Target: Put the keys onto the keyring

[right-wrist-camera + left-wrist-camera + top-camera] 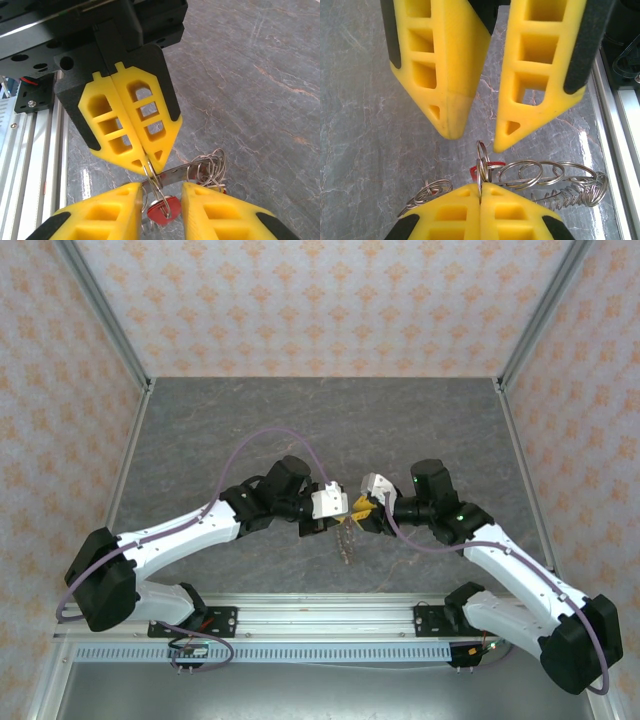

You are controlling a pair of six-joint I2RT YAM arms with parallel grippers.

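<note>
Left gripper [480, 187] is fully closed, its two yellow fingertips pressed together on a thin silver split ring [478, 169] that stands upright out of the pinch. Right gripper [161, 188] faces it tip to tip with its jaws parted by a modest gap and no grip on anything. From the right wrist, that same split ring and the red plastic head of one of the keys [163, 211] sit in the gap between its fingers, and I cannot tell whether either finger touches them.

Just beyond the left fingertips hangs the rest of the bunch. Several more wire rings [522, 174] overlap one another, and a second red sliver shows beside the pinched ring. A flat silver piece with small saw-like teeth along its edge, the blade of a key [560, 200] as far as I can tell, lies off to the right among the loops.

From above, both grippers meet over the near middle of the grey marbled table [250, 430]. The bunch dangles below them toward the aluminium rail [320, 612] where the arms are bolted. Orange-patterned walls [320, 300] close the far side.
</note>
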